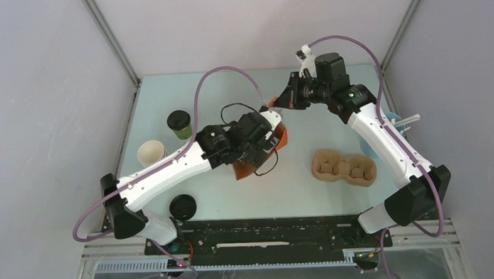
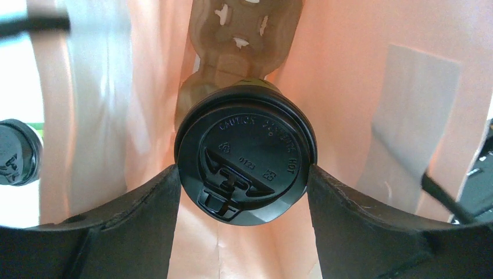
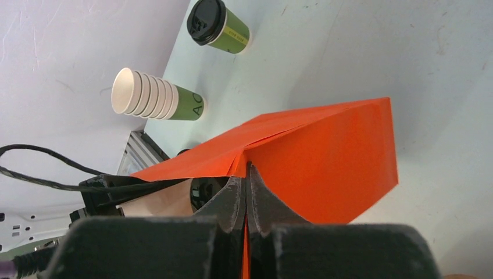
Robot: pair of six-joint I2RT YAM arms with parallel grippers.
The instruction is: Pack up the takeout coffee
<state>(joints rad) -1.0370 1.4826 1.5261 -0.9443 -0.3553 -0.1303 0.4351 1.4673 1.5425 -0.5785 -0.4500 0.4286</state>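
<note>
The left gripper (image 2: pixel 243 174) is down inside the orange bag (image 2: pixel 372 70), and its two black fingers (image 2: pixel 145 203) are pressed against either side of a lidded cup (image 2: pixel 247 151). That's a firm hold on the rim of the black lid, dead centre of the wrist view. Past the cup, at the top of that frame, a brown cardboard carrier (image 2: pixel 232 35) sits deep in the bag. Whether the cup is seated in it, I can't tell.

Over to the right gripper (image 3: pixel 247 180): jaws pinched tight together, orange paper from the bag's top edge clamped between them.

From above, the bag sits mid-table (image 1: pixel 307 137) with both arms meeting over it. A second lidded cup (image 1: pixel 179 123) stands upright towards the upper left, well apart from the bag. Just below it stands a stack of lidless cups (image 1: pixel 151 153), white insides showing. A loose black lid (image 1: pixel 182 207) rests at lower left, and a second carrier (image 1: pixel 344 168) lies right of centre.
</note>
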